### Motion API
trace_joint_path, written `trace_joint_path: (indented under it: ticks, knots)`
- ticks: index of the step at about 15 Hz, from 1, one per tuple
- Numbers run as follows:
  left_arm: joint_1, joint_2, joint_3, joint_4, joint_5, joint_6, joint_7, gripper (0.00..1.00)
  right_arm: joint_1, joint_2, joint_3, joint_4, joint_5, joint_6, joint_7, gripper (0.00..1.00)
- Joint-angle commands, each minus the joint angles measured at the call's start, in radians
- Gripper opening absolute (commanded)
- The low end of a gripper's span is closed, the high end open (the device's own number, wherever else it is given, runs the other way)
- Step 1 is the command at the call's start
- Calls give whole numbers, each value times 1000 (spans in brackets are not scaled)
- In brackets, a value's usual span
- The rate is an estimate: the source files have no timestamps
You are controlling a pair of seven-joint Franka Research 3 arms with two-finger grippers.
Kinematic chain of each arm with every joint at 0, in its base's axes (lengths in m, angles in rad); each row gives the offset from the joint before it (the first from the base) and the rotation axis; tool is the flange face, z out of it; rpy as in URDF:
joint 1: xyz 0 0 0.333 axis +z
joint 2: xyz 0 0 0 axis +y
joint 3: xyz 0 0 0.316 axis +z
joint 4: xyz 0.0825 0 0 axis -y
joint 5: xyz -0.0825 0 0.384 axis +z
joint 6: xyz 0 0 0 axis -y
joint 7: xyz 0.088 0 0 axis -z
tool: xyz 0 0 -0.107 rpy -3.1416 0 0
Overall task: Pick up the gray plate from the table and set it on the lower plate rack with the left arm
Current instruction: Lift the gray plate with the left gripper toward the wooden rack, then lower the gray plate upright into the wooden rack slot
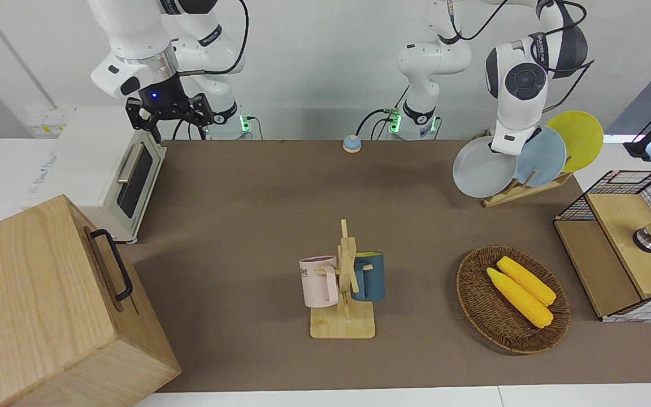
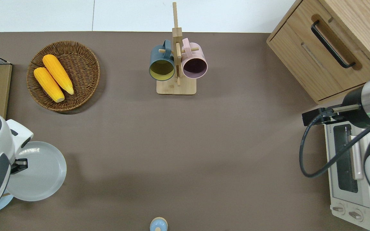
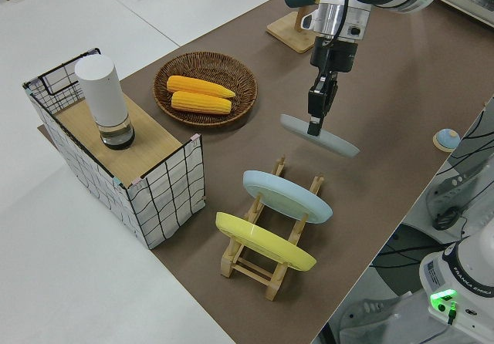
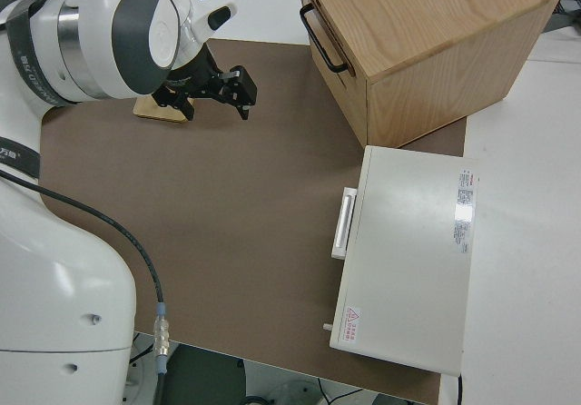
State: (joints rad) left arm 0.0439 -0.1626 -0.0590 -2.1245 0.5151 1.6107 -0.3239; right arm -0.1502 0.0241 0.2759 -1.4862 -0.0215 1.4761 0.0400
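My left gripper (image 1: 500,148) is shut on the rim of the gray plate (image 1: 482,167) and holds it tilted in the air. In the overhead view the gray plate (image 2: 39,171) is over the open end of the lower plate rack (image 1: 520,191), beside the light blue plate (image 1: 545,155). The left side view shows the gray plate (image 3: 320,136) hanging from the left gripper (image 3: 314,128), clear above the rack (image 3: 266,271). The light blue plate (image 3: 285,196) and a yellow plate (image 3: 262,244) stand in the rack's slots. My right arm is parked, its gripper (image 1: 170,116) open. The table (image 1: 246,226) is brown.
A wooden mug stand (image 1: 345,282) with a pink and a blue mug stands mid-table. A wicker basket with two corn cobs (image 1: 512,299) and a wire basket shelf (image 1: 619,249) are at the left arm's end. A toaster oven (image 1: 116,175) and a wooden cabinet (image 1: 48,305) are at the right arm's end.
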Motion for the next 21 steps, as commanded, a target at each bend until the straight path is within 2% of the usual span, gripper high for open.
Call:
trace_joint_path:
  ticks: [1,3,6,9,12,16,18,21]
  knots:
    - [-12,-3,-24,17,145,-107,-35,0,-19,-3,17,9,-1,-14,12,983]
    - [-12,-6,-42,17,232,-144,-41,0,-20,-1,17,9,-1,-14,12,983]
    - [-12,6,-61,12,281,-167,-122,0,-19,-1,17,9,-1,-14,12,983]
    - [-12,47,-84,-5,287,-167,-228,0,-19,-1,17,9,-1,-14,12,983]
    - [-12,86,-84,-15,310,-167,-308,0,-19,-3,17,9,-1,-14,12,983]
    - [-16,101,-85,-32,318,-170,-348,0,-19,-3,17,9,-1,-14,12,983]
    - [-16,124,-110,-55,313,-169,-429,0,-19,-1,17,9,-1,-13,12,983]
    - [-16,135,-130,-61,303,-169,-475,0,-19,-1,17,9,-1,-14,12,983]
